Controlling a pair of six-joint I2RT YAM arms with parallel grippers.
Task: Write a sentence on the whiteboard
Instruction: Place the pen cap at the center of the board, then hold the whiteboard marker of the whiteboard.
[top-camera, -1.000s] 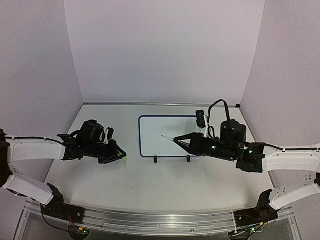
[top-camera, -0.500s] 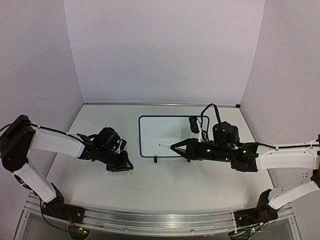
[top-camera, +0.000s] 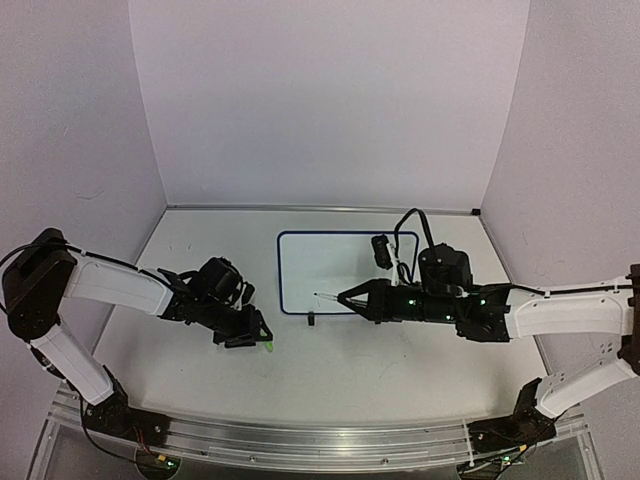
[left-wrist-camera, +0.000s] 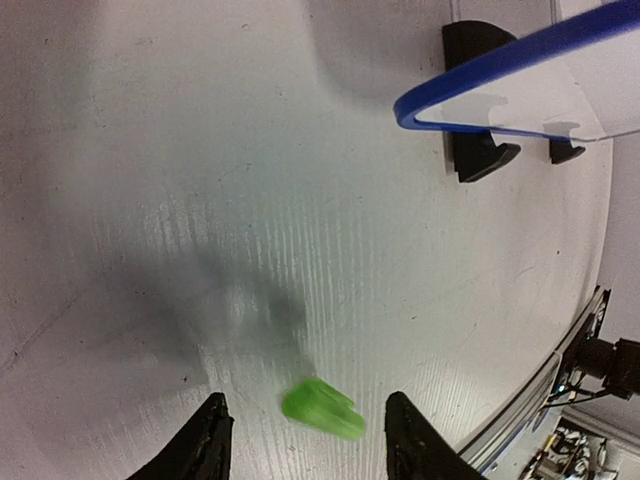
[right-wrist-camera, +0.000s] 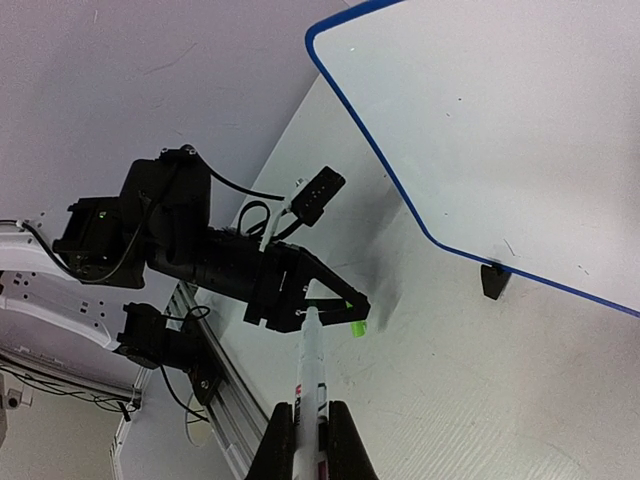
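A white table (top-camera: 350, 380) is enclosed by pale lilac walls (top-camera: 330, 100). One whiteboard (top-camera: 330, 262) is stood at the far middle. One marker (right-wrist-camera: 310, 375) is gripped by the right gripper (right-wrist-camera: 310, 432). One green cap (left-wrist-camera: 322, 409) is seen between the left gripper's (left-wrist-camera: 305, 440) spread fingers.

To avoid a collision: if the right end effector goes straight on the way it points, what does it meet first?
Probably the left end effector, by the green cap; the held marker aims there, clear of the whiteboard. Depth is unclear.

The whiteboard (right-wrist-camera: 500, 120) has a smooth, glossy white face in a shiny blue plastic-looking frame. The table (left-wrist-camera: 180, 140) is matt white, finely ridged and scuffed; the green cap (left-wrist-camera: 322, 409) looks plastic
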